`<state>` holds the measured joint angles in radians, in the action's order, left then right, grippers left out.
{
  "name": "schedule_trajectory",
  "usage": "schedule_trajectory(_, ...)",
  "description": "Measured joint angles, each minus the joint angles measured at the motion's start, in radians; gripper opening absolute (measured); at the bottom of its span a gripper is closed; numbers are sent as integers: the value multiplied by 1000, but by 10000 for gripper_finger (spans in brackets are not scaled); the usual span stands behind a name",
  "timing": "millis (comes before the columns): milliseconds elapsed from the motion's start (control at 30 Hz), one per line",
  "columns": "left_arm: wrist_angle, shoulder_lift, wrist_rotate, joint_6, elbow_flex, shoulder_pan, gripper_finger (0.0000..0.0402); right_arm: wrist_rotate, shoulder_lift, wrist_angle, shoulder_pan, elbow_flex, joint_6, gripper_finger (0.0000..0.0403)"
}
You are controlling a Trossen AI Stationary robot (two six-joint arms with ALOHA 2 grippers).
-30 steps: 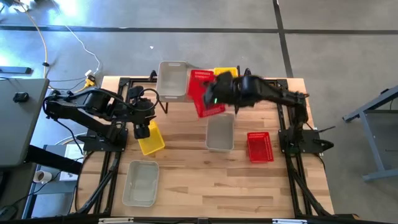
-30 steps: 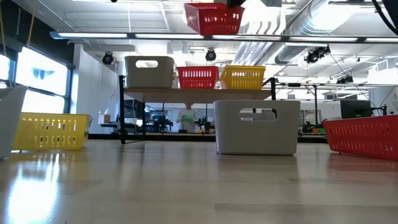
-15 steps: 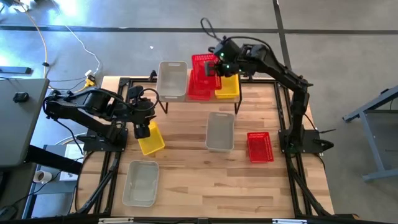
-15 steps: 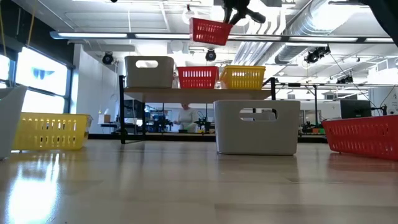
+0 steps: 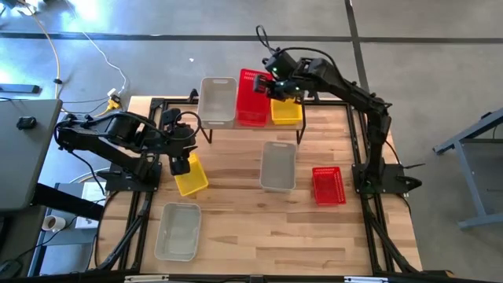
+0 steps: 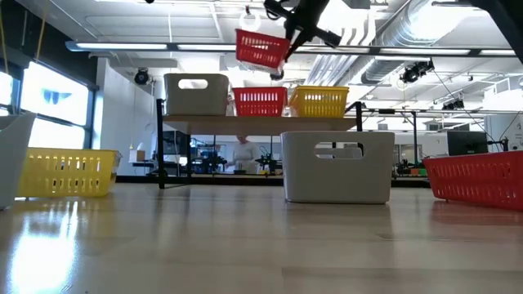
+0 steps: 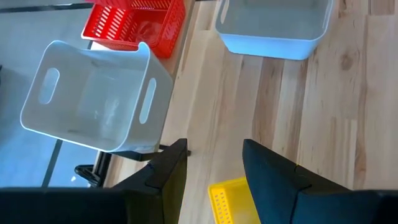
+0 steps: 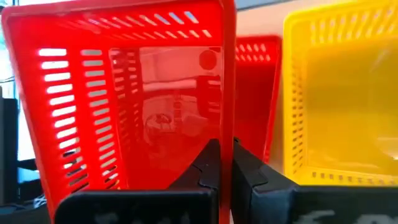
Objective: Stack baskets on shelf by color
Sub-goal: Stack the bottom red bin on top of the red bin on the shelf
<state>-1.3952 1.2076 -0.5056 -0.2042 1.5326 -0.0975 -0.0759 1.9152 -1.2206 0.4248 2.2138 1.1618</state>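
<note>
Above the plank shelf [image 6: 261, 121], right tool [image 5: 277, 85] pinches a mesh-sided red basket [image 6: 260, 49].

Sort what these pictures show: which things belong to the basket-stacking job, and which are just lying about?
Belongs to the job:
shelf
held red basket, in the right arm's shut jaws
on the shelf: grey basket, red basket, yellow basket
on the table: centre grey basket, front grey basket, table red basket, table yellow basket

Lying about:
floor cable
tape roll
side desk

Right gripper [image 5: 277, 85]: raised above the shelf [image 5: 295, 126], fingers clamped on a red basket [image 5: 251, 98].
Left gripper [image 5: 180, 161]: raised, left of shelf, fingers parted.
</note>
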Motion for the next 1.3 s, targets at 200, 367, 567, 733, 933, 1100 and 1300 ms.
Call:
schedule_trajectory(200,0,0,0,-5,0,0,145,28,0,22,8,-59,10,0)
schedule_trajectory(367,0,0,0,-8,0,0,145,27,0,23,22,-89,-9,0)
schedule_trajectory(567,0,0,0,-21,0,0,145,34,0,49,27,-137,-18,0)
schedule_trajectory(733,0,0,0,-21,0,0,145,41,0,71,27,-138,-37,0)
schedule_trajectory(933,0,0,0,-28,0,0,145,36,15,65,27,-136,-43,0)
schedule_trajectory(1100,0,0,0,-28,0,0,145,46,39,75,27,-136,-44,0)
schedule_trajectory(1300,0,0,0,-29,0,0,145,54,61,72,27,-136,-48,0)
